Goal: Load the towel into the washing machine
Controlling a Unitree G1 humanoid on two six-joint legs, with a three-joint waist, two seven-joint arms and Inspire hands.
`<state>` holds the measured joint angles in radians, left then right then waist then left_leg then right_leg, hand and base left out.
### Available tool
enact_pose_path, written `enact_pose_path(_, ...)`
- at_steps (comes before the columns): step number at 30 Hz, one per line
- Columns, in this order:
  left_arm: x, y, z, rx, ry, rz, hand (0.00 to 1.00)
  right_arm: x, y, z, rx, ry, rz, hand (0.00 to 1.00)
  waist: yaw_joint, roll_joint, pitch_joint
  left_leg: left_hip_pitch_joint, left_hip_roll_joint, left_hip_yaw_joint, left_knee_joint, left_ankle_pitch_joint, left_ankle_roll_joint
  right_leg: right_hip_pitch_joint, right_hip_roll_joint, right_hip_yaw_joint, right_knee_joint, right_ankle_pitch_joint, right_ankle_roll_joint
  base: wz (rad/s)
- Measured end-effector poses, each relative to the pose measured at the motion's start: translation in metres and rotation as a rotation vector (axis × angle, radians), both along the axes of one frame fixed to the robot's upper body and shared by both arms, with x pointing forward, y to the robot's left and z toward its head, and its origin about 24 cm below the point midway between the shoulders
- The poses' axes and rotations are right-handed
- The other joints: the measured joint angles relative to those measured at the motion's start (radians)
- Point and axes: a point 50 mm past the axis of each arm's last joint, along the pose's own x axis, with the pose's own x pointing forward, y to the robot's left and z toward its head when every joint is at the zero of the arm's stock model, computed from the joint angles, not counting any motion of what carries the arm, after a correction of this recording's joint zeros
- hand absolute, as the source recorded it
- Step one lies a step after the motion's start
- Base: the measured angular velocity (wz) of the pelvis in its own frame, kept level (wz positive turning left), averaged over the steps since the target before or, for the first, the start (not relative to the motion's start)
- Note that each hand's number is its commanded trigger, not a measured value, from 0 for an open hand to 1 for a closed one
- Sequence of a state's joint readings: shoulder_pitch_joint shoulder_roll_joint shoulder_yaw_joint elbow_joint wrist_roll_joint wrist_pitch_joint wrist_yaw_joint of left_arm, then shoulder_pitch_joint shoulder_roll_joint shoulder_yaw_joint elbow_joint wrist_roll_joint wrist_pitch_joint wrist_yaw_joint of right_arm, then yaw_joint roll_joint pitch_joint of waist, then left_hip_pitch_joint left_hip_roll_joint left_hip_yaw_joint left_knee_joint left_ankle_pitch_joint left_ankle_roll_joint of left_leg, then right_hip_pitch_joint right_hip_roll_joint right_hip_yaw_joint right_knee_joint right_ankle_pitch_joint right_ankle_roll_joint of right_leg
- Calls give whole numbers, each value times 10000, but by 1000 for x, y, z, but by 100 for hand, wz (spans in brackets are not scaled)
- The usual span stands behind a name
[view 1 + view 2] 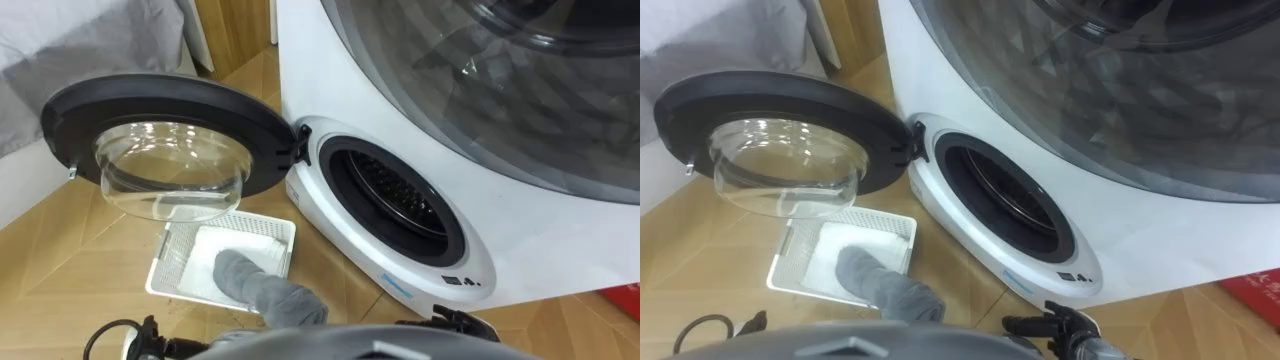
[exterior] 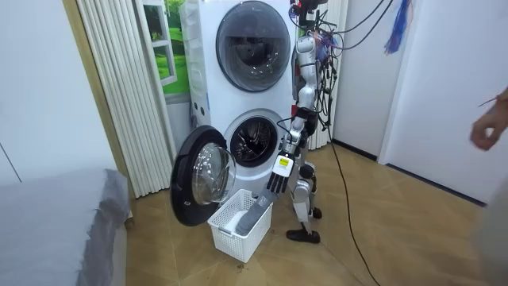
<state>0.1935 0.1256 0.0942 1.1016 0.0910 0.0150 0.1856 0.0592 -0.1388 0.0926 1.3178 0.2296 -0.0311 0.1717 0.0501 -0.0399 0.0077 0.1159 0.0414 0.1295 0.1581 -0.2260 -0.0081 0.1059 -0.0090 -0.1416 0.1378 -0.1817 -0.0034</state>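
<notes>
Towel (image 1: 265, 290) draped over basket (image 1: 160, 270) rim below swung-back door (image 1: 150, 95), drum (image 1: 400, 195) clear for loading, left hand (image 2: 278, 176) hanging just above, grip open.

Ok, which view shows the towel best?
The left eye view: the grey towel lies in the basket, close up. The right eye view matches; the room view shows it small, draped over the rim.
</notes>
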Motion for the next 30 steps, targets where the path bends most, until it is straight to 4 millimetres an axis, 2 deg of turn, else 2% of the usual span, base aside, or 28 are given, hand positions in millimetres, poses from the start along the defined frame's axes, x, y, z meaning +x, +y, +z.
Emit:
enact_pose_path(13, 3, -1, 0, -147, -35, -111, 0, 1, -2, 1, -6, -5, -15, 0, 5, 96, 1, -6, 1, 58, -57, -2, -1, -37, 3, -13, -10, 0, 1, 0)
enact_pose_path(24, 12, -4, 0, 147, -88, -1190, 0, 2, -2, 1, 99, -140, -348, 0, -83, 123, 0, -76, -10, 23, -43, -1, -1, -95, -6, 8, -16, 0, 1, 0)
enact_pose_path(26, 21, -5, 1, 289, -212, -1714, 0, 10, -1, 2, 89, -316, -93, 0, -264, 165, -24, -374, -10, 52, 68, -2, 2, -347, -9, 12, 21, 6, -4, 0)
enact_pose_path(30, 46, -11, 5, 412, -905, -2724, 0, 18, 0, 3, 129, -584, 261, 0, -363, 242, -8, -722, -5, 97, 196, 6, 8, -730, -31, 29, 175, 12, -5, -3)
